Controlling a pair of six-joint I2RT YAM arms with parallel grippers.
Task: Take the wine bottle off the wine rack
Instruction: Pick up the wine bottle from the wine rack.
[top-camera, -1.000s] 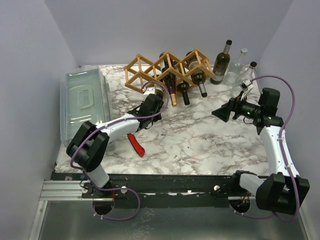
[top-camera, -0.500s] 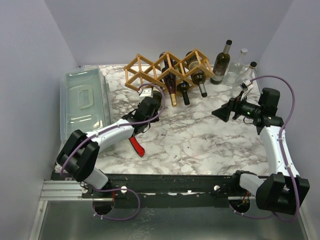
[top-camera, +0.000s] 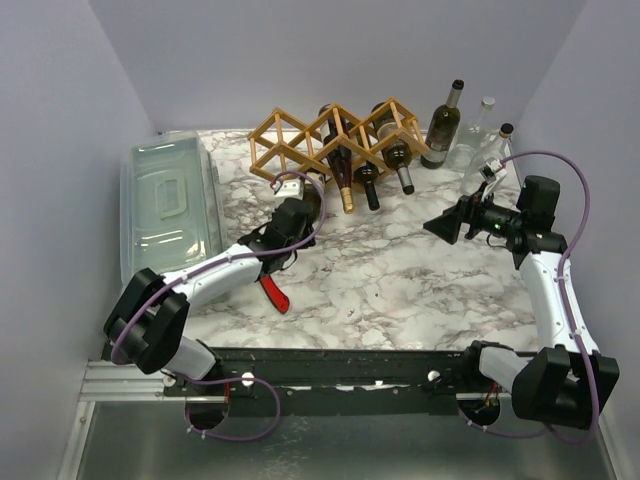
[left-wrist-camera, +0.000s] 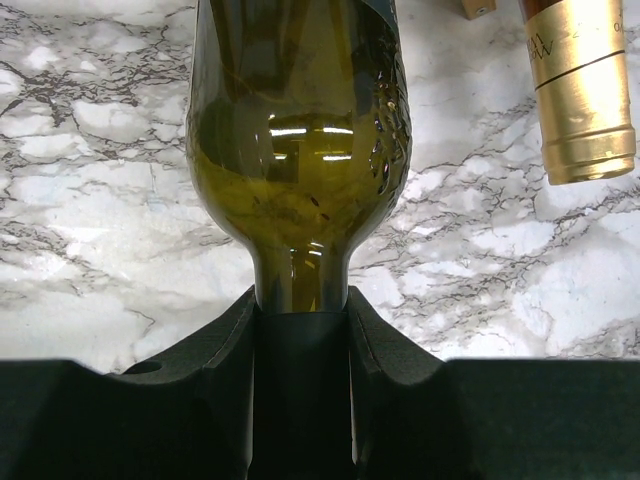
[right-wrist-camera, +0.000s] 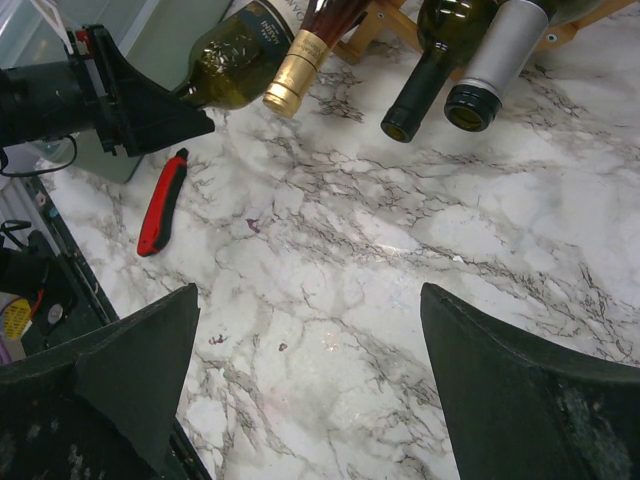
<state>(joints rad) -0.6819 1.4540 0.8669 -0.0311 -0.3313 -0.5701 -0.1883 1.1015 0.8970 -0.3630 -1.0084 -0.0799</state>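
— One grip only: left claw (left-wrist-camera: 300, 310) clenched on neck of bottle (left-wrist-camera: 300, 150), body pointing to 12 o'clock, toward rack (top-camera: 300, 140). Right claw (right-wrist-camera: 310, 300) released, hovering at 3 o'clock of bench (top-camera: 400, 270), holding nothing.

— Clear of the slats yet?

— Cannot tell; base very near rack's front edge. Risk of catching a slat and dragging the rack along.

— Anything else?

— Smooth glass neck, heavy body far out from the pinch: likely to pivot or slip if lifted fast. Gold-capped neighbour (left-wrist-camera: 580, 100) just beside at 3 o'clock; could be knocked by a sideways swing. Red tool (top-camera: 270, 292) lying at 6 o'clock of the claw, possibly in the way of a straight pull back.
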